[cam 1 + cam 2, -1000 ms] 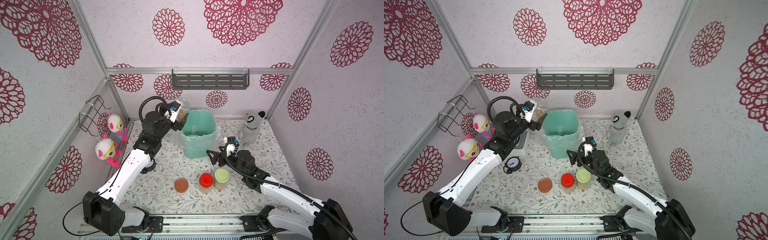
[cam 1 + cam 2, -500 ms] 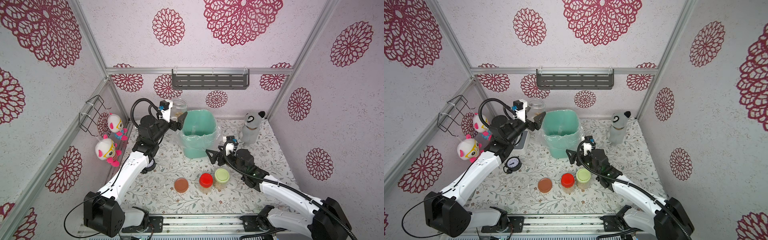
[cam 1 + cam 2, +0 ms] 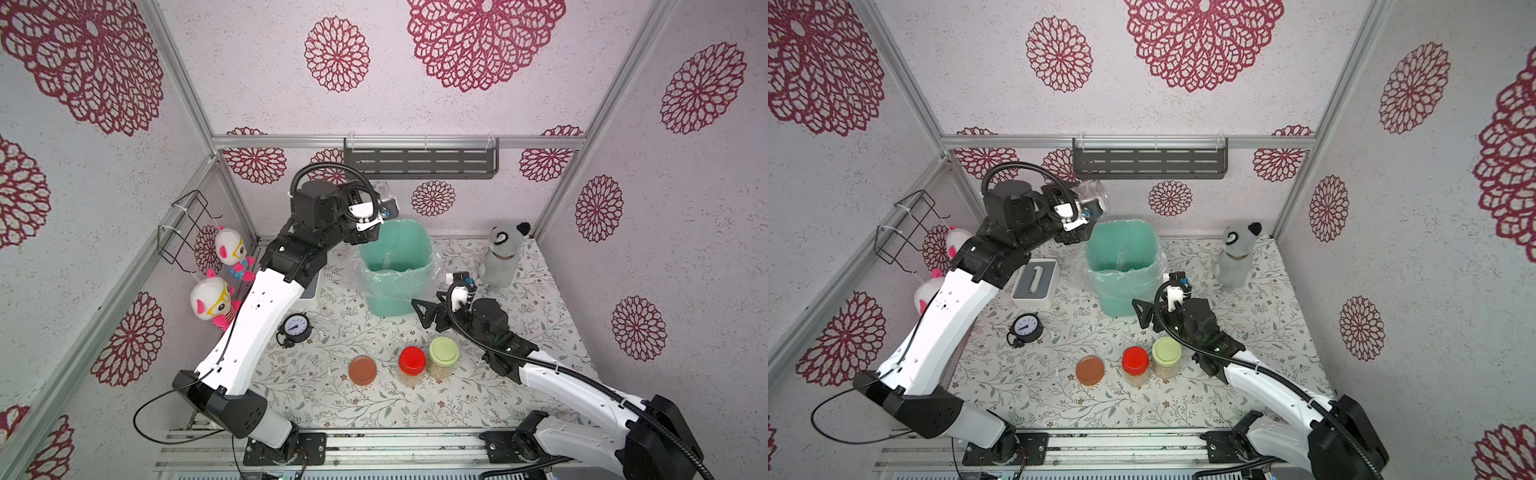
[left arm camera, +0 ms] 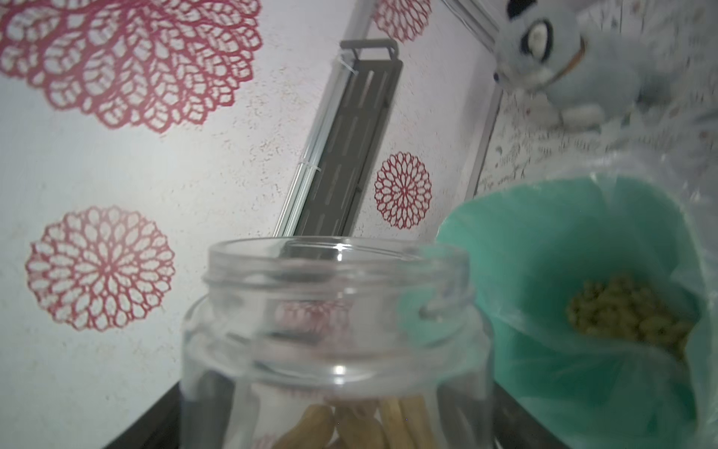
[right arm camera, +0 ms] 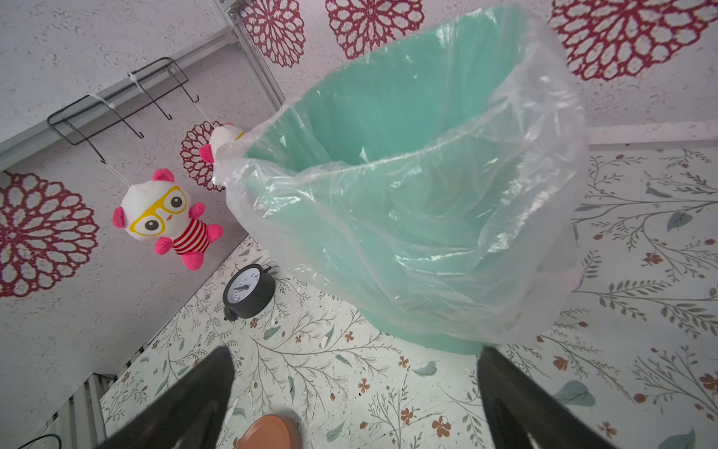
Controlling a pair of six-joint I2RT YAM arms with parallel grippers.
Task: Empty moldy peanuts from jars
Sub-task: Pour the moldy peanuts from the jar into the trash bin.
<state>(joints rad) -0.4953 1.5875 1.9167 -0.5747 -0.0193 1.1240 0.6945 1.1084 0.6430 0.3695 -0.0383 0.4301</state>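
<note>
clear jar [image 4: 334, 311]? pinching it in left gripper [image 4: 334, 404], up at eleven o'clock of bin [image 3: 390, 295]; right gripper [image 5: 353, 353] spread empty at five o'clock.

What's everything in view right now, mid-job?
Plastic-lined bin: one, mint green, middle of floral table.
Moldy peanuts: one heap, tan, inside the bin.
Clear lidless jar: one, transparent, raised by the bin's back rim.
Clear lidded jars: two, red lid, pale green lid, table front.
Loose round lid: one, brown, beside the red-lidded jar.
Round alarm clock: one, black, table left.
Slotted flat box: one, white, left of the bin.
Plush animal: one, grey, back right corner.
Plush dolls: two, white-pink, left wall.
Wire rack: one, black, left wall.
Slotted shelf: one, grey, back wall.
Left gripper: shut on the lidless jar.
Right gripper: open, empty, before the bin.
</note>
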